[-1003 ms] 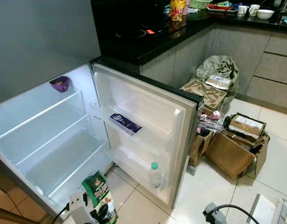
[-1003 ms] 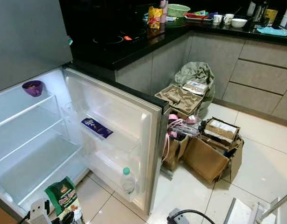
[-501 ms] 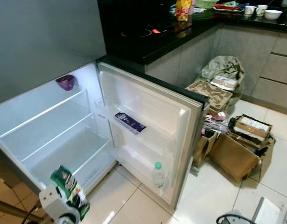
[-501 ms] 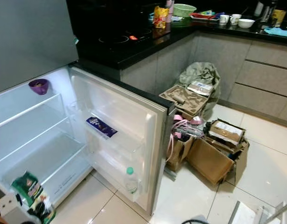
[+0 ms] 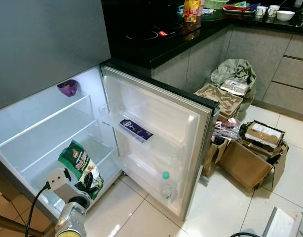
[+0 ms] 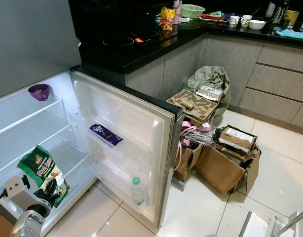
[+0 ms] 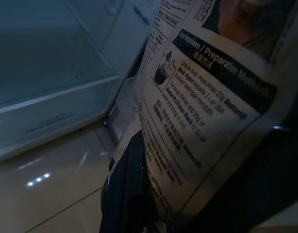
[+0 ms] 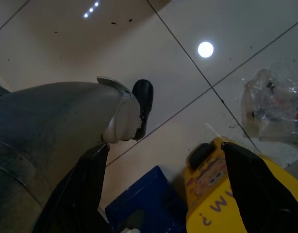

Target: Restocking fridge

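My left gripper (image 5: 87, 183) is clamped on the green packet (image 5: 77, 160) at the fridge's lower shelf (image 5: 67, 148). Recommend: advance level, seat it fully, then release.

1. Green packet (image 5: 81, 166), white and red print.
2. Purple bowl (image 5: 67, 87).
3. White fridge interior (image 5: 53, 128), grey outside.
4. Dark blue bar (image 5: 135, 130) in the door.
5. Bottle (image 5: 165, 185), green cap.
6. Brown boxes (image 5: 247, 158).
7. Black counter (image 5: 156, 34).

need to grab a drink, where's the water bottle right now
The water bottle with the green cap stands in the bottom rack of the open fridge door, below the purple chocolate bar.
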Controlling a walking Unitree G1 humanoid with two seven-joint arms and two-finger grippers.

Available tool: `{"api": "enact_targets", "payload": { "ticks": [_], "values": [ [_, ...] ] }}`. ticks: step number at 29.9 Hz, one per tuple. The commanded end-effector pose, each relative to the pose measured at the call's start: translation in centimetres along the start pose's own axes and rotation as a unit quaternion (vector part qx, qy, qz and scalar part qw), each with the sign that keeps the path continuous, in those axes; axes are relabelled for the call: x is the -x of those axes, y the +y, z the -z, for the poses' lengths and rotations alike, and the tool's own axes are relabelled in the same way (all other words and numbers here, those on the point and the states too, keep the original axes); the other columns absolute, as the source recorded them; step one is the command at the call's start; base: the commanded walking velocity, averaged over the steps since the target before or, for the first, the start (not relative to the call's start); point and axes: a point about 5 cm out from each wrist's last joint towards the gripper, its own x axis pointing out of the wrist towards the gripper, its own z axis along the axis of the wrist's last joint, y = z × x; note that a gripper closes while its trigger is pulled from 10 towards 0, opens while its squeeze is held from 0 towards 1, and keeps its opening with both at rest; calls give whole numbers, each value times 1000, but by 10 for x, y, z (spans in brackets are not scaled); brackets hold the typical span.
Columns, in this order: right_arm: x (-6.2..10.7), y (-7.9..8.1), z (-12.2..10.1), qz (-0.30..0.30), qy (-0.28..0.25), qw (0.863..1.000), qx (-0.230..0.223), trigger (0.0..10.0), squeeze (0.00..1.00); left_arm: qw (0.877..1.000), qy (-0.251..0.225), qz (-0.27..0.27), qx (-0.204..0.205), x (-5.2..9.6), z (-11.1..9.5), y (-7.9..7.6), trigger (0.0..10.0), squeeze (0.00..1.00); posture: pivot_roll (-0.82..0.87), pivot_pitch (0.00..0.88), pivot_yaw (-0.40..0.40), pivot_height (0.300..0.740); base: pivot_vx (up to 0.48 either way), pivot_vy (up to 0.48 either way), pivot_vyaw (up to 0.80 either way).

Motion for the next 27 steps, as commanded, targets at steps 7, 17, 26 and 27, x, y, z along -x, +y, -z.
{"api": "enact_targets", "payload": {
  "ticks": [7, 17, 26, 27],
  "values": [
    [-2, 6, -8, -27, -21, 999, 1, 10000, 0, 998, 57, 2, -10, 13, 29, 1, 10000, 0, -86, 53, 16, 740, 0, -370, 0],
    [-4, 8, -15, -47, -32, 998, 20, 10000, 0, 996, 87, -10, -8, 24, 47, 4, 10000, 0, -85, 55, 16, 740, 0, -478, 0],
    [-4, 18, -29, -127, -61, 989, 50, 10000, 0, 996, 87, -26, -10, 25, 46, 6, 10000, 0, -85, 52, 9, 740, 0, -267, 317],
    [-4, 19, -30, -136, -62, 987, 53, 10000, 0, 996, 86, -29, -10, 25, 46, 7, 10000, 0, -85, 52, 9, 740, 0, 0, 712]
  ]
}}
